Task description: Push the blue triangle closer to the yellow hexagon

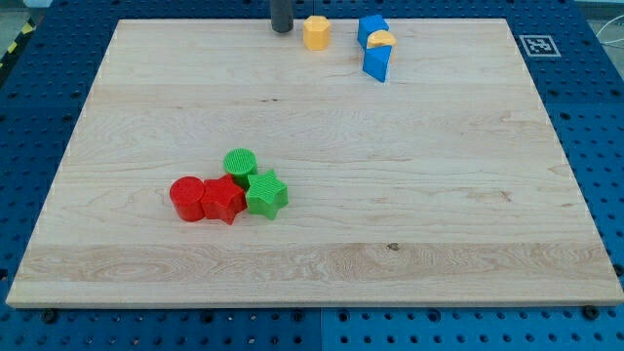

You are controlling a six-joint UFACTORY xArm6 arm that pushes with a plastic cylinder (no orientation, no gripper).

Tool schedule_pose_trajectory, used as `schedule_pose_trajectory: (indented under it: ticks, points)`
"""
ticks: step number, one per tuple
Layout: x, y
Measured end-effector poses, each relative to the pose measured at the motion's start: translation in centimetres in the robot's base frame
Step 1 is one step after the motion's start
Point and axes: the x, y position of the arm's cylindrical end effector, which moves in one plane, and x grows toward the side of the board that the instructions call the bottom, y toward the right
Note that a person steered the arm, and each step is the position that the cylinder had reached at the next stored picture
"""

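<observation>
my tip (282, 30) rests at the table's (409, 205) top edge, just left of the yellow hexagon (316, 32). the blue triangle (377, 63) lies near its right, touching a yellow block (381, 40) below a blue block (370, 26). no fingers show.

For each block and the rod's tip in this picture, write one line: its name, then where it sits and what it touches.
my tip: top edge, just left of the yellow hexagon
yellow hexagon: alone, upright
blue cube: touching yellow half-round
yellow half-round: between the blues
blue triangle: below the half-round
green cylinder, green star, red star, red cylinder: clustered, touching
</observation>
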Motion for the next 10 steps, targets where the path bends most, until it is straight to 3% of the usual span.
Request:
schedule_pose_trajectory:
  ticks: [2, 3, 4, 6, 7, 10]
  points:
    - [4.3, 5.0]
    - [4.6, 2.6]
    - [8.1, 1.1]
    - [15.4, 6.9]
    - [16.5, 11.2]
    - [10.1, 14.1]
